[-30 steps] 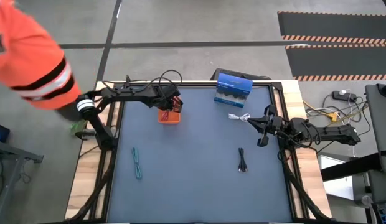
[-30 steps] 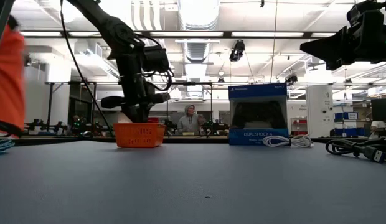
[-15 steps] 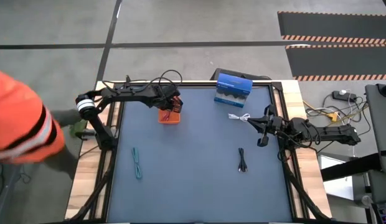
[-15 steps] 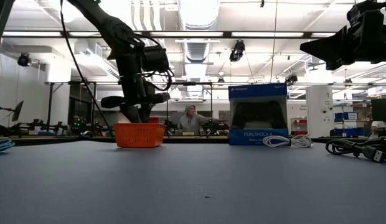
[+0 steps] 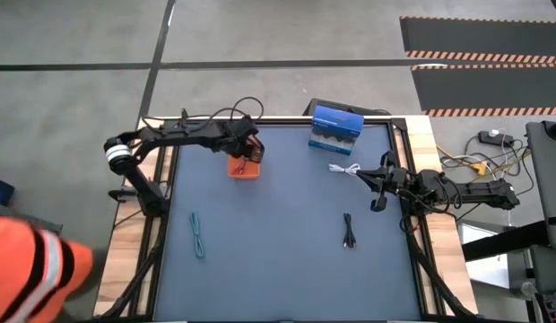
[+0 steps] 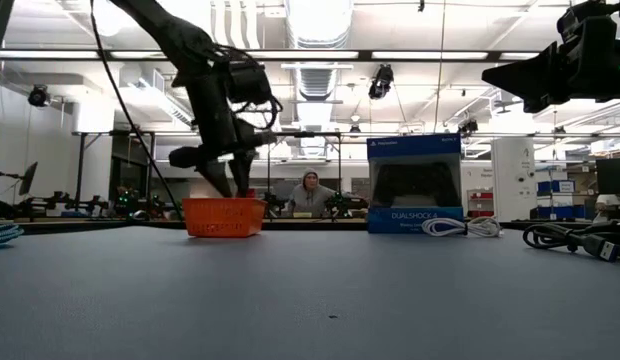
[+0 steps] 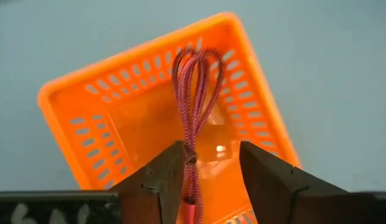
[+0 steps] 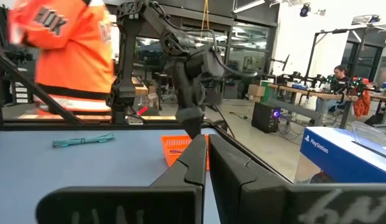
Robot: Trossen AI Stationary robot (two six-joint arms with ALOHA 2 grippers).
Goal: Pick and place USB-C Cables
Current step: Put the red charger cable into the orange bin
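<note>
Below the parted fingers of the left gripper (image 7: 210, 180), the red cable (image 7: 194, 106) lies in the basket. Its long axis runs outward from the jaws, looped end in the orange basket (image 7: 93, 99) near the table's far edge.

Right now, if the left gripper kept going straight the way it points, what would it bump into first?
Probably the red cable lying in the basket below the open left gripper fingers, then the floor of the orange basket right below. How far down that is, I can't tell.

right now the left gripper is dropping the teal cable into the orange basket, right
Not the teal one. The left wrist view shows a red cable lying in the orange basket below the open fingers of the left gripper. The teal cable lies on the table in the high view.
</note>
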